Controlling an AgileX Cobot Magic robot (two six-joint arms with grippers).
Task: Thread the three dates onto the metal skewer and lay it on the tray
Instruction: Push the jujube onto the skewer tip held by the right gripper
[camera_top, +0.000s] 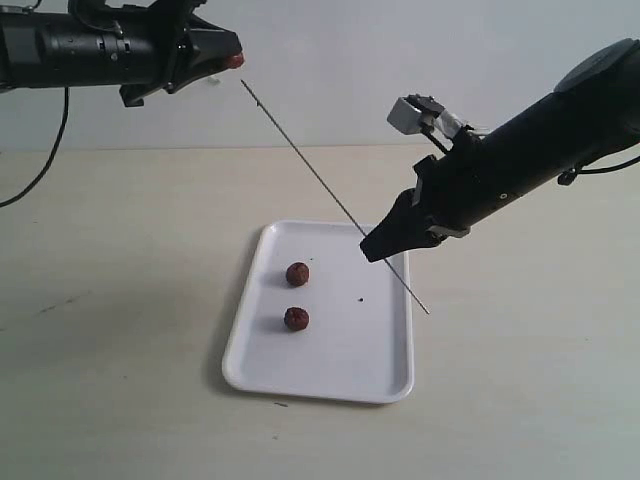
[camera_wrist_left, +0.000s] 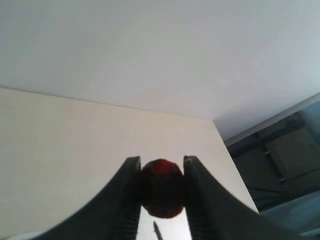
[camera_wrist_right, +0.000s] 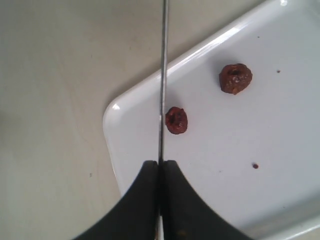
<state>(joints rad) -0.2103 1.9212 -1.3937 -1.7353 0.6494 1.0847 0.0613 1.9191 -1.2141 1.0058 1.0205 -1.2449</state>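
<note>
High at the upper left, my left gripper (camera_top: 234, 58) (camera_wrist_left: 161, 167) is shut on one dark red date (camera_top: 236, 60) (camera_wrist_left: 161, 187), pinched between both fingers. The skewer (camera_top: 305, 160) (camera_wrist_right: 162, 75) is a thin grey rod slanting up-left, and its upper tip (camera_wrist_left: 156, 230) ends just short of that date. My right gripper (camera_top: 372, 247) (camera_wrist_right: 160, 164) is shut on the skewer above the white tray (camera_top: 390, 380) (camera_wrist_right: 280, 165). Two more dates (camera_top: 297, 273) (camera_top: 296, 318) (camera_wrist_right: 176, 120) (camera_wrist_right: 235, 78) lie on the tray's left half.
The tray sits on a pale wooden table (camera_top: 120, 330) in front of a white wall (camera_top: 330, 60). A small dark crumb (camera_top: 361, 298) (camera_wrist_right: 255, 165) lies on the tray. A black cable (camera_top: 52, 150) hangs from the left arm.
</note>
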